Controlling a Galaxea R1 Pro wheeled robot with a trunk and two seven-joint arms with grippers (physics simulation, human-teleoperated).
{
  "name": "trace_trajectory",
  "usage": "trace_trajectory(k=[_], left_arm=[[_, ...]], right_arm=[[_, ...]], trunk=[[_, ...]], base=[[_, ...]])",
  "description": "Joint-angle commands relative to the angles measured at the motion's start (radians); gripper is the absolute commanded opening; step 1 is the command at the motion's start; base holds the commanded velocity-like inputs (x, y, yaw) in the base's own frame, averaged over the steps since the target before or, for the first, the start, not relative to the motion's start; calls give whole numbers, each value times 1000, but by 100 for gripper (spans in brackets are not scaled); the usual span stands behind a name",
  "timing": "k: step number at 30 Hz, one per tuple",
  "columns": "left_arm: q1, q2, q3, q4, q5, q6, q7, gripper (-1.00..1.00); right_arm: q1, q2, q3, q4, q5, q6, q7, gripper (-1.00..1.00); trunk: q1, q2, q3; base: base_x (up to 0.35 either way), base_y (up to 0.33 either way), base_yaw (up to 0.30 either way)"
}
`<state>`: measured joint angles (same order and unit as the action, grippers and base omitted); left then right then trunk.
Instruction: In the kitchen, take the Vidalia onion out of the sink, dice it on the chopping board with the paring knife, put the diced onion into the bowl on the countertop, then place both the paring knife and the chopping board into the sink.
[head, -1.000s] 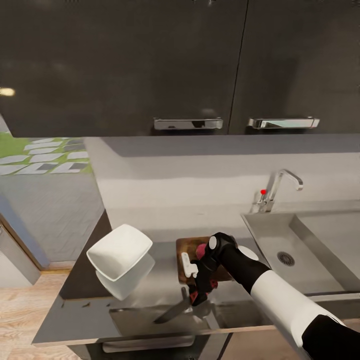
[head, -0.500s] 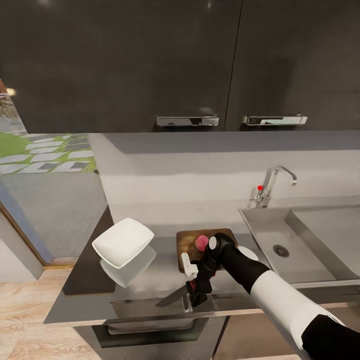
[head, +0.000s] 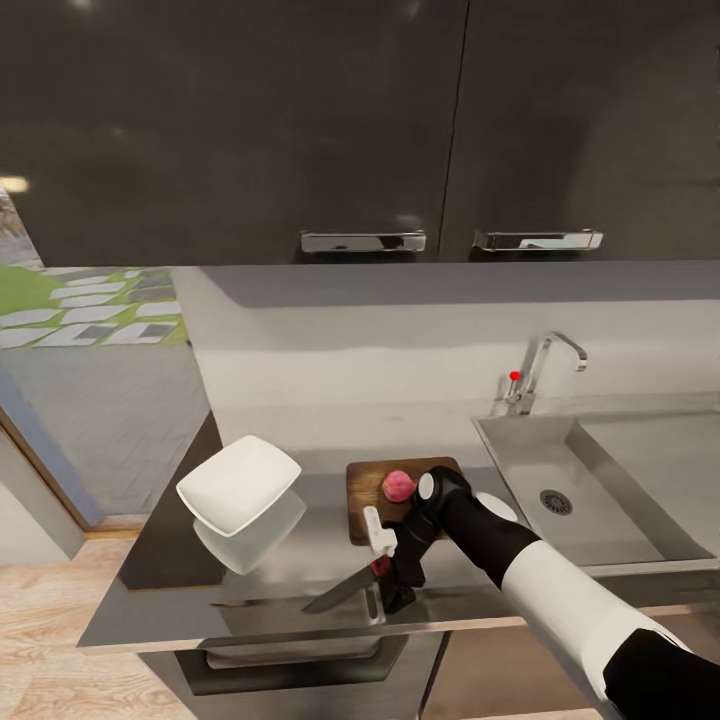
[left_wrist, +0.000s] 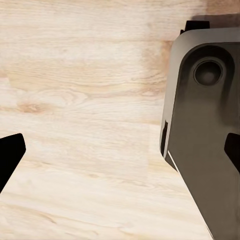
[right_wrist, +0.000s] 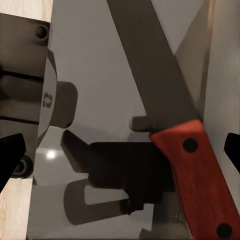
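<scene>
White bowl (head: 238, 484) tilted near the tabletop's (head: 160, 600) left end. Paring knife (head: 345, 590) at the front edge, under the open right pincer (head: 385, 585), blade pointing left. Pinkish Vidalia onion (head: 399, 485) on the chopping board (head: 366, 488) just behind. Sink (head: 520, 460) at the right end. Left pincer (left_wrist: 120, 155) apart above wood floor (left_wrist: 75, 100).
</scene>
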<state>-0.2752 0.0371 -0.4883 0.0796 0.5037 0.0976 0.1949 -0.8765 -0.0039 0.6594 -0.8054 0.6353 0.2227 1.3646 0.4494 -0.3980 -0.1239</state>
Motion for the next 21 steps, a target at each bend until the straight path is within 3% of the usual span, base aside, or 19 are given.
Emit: trace_trajectory(k=[1,21], left_arm=[[-1,0,-8,0,7,4,1,100],[-1,1,-8,0,7,4,1,100]], right_arm=[[-1,0,2,0,1,10,4,100],[-1,2,2,26,2,10,-27,100]], trunk=[[1,-2,-2],[1,-2,-2]], base=[[0,-12,0],[0,-1,0]])
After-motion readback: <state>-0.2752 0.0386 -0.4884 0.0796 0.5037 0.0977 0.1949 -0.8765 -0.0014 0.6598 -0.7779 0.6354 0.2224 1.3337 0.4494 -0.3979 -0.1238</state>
